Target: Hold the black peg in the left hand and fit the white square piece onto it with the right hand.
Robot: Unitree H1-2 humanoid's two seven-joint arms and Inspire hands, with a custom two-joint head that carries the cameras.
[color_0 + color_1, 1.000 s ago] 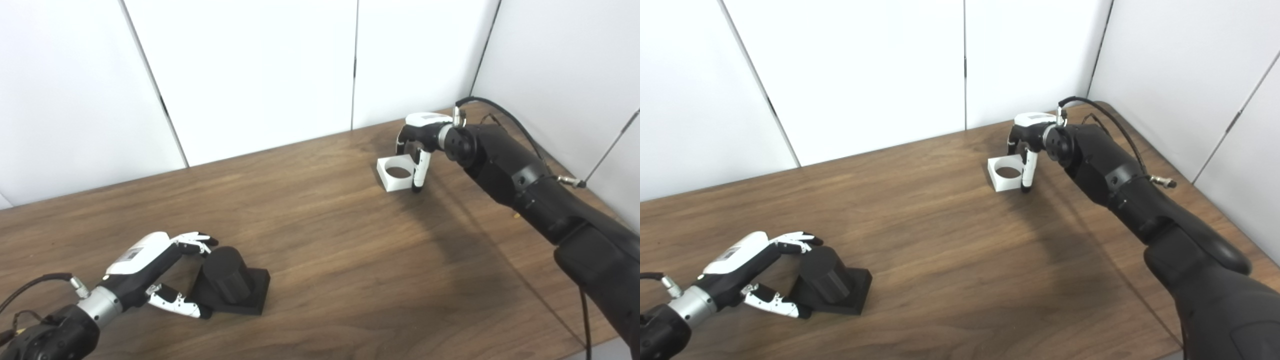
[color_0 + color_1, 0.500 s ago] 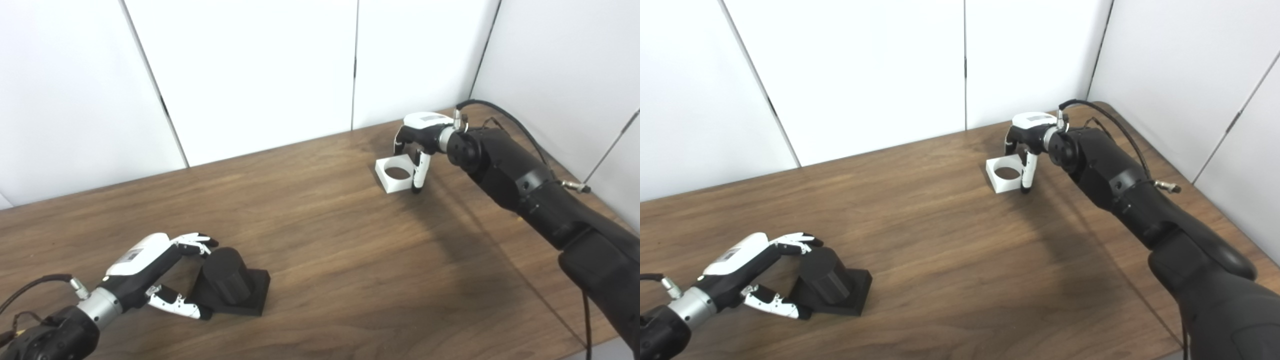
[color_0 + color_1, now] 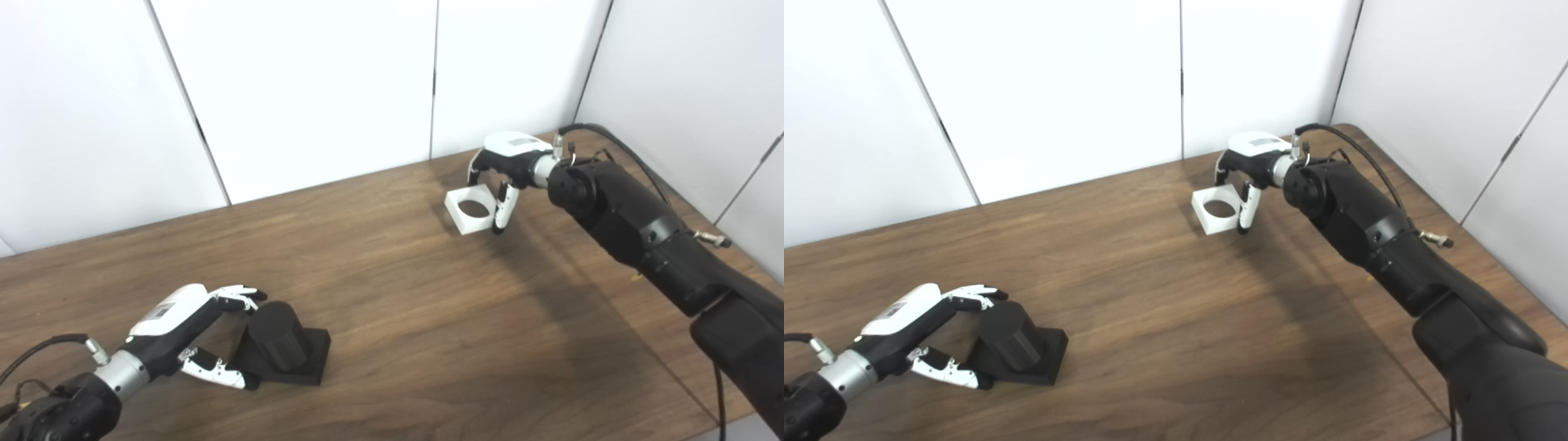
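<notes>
Right hand grasps white square piece, piece under its fingers, seemingly just off table. Left hand spread beside black peg, fingers bracketing it, grasp not closed. Left: grip peg, carry piece across, fit.
</notes>
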